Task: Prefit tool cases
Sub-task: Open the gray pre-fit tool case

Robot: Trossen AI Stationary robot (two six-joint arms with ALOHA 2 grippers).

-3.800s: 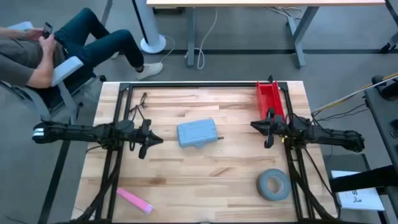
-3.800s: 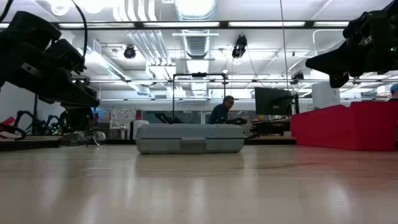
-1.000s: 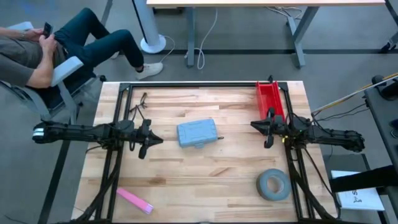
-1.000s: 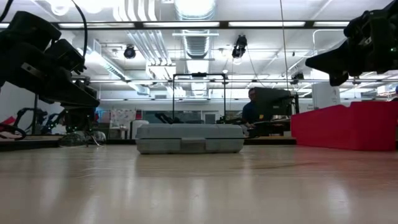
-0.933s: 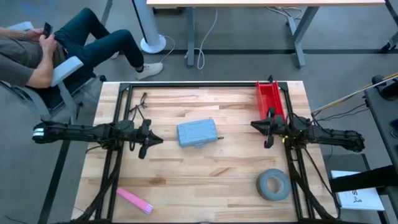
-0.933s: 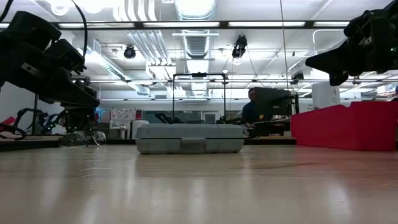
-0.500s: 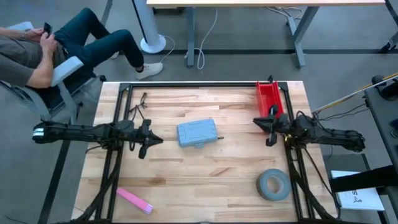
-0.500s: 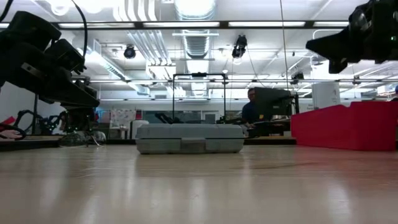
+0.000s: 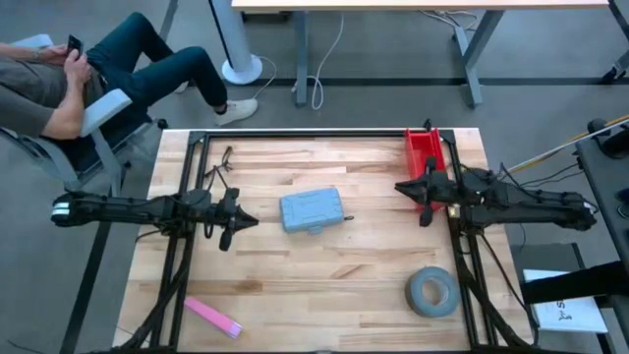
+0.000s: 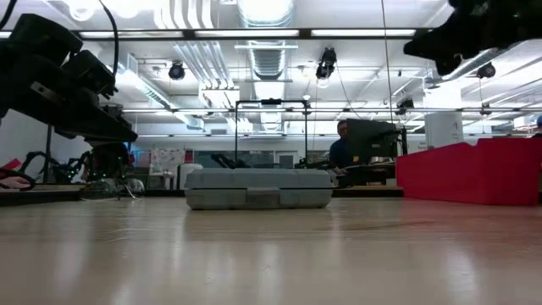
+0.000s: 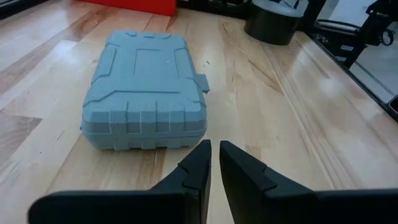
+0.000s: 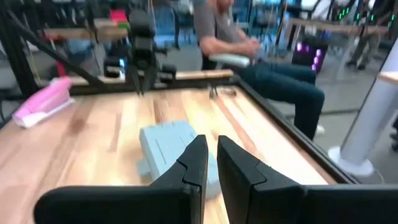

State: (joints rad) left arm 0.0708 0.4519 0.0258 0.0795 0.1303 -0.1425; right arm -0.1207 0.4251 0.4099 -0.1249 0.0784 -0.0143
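The blue-grey tool case (image 9: 314, 210) lies shut and flat on its underside in the middle of the wooden table, with its small latch tab (image 9: 316, 230) toward the near edge. It also shows in the low view (image 10: 258, 188), the left wrist view (image 11: 144, 90) and the right wrist view (image 12: 174, 149). My left gripper (image 9: 252, 222) hovers just left of the case, its fingers shut (image 11: 214, 150) and pointing at the case's short end. My right gripper (image 9: 399, 187) hangs in the air well to the right of the case, beside the red bin, fingers shut (image 12: 212, 150).
A red bin (image 9: 426, 155) stands at the far right of the table. A grey tape roll (image 9: 433, 292) lies near the right near corner, a pink object (image 9: 212, 317) near the left near corner, and a dark cable (image 9: 221, 162) at far left. A person (image 9: 59, 79) sits beyond the far left corner.
My right gripper has risen and shifted a little toward the table's far edge, staying shut. The left arm and the tool case have kept still.
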